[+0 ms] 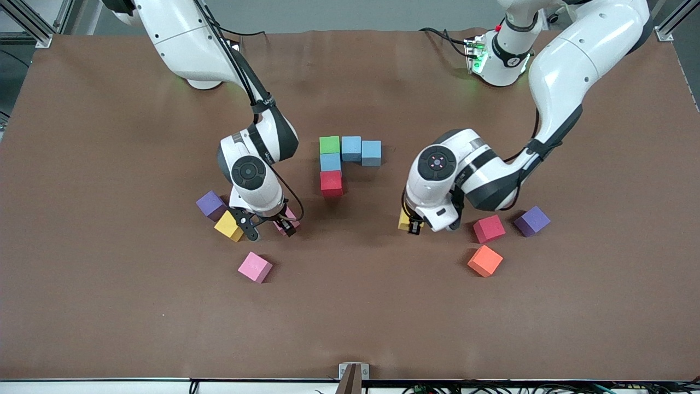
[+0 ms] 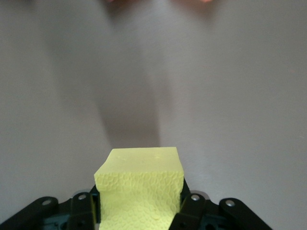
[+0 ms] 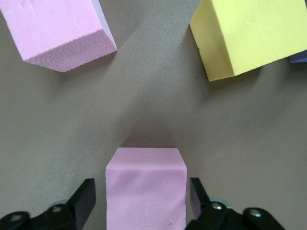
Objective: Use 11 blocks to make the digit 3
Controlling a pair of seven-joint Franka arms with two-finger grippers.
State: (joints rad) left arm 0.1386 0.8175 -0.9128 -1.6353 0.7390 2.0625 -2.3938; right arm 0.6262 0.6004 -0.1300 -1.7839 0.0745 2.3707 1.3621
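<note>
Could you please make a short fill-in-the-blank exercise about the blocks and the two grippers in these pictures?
1. The left gripper is shut on a ____ block.
2. The block between the right gripper's fingers is ____.
3. The started figure has one green block, one red block and ____ light blue blocks.
4. The loose block nearest the front camera at the left arm's end is ____.

Missing words: yellow; pink; three; orange

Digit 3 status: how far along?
Done: five joined in an L: green foam cube, three light blue foam cubes, red foam cube. In hand: left claw shut on a yellow foam cube; right claw open around a pink foam cube. Left: six places to fill.
</note>
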